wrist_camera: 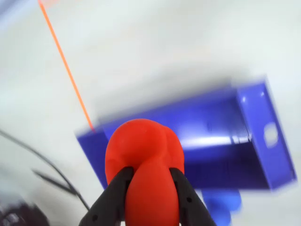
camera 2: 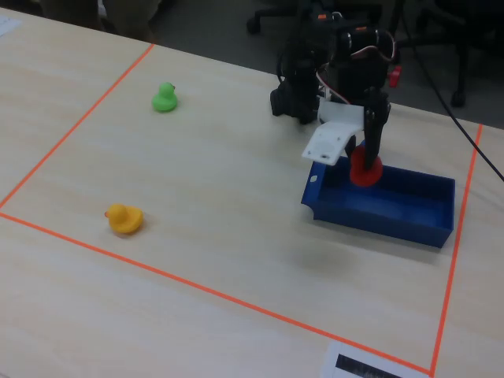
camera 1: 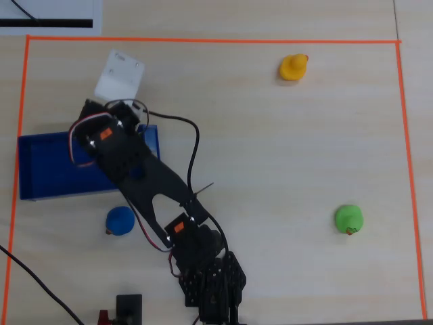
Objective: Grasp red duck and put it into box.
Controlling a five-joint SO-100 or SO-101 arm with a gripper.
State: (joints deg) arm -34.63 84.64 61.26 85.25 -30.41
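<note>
The red duck fills the lower middle of the wrist view, pinched between two black fingers. My gripper is shut on it. In the fixed view the gripper points down and holds the red duck just above the left end of the box, a shallow blue tray. The wrist view shows the box lying below and behind the duck. From overhead the arm covers the right end of the box, and the red duck is hidden under it.
A blue duck sits just in front of the box, close to the arm. A yellow duck and a green duck stand far off to the right. Orange tape frames the table area. A black cable loops off the arm.
</note>
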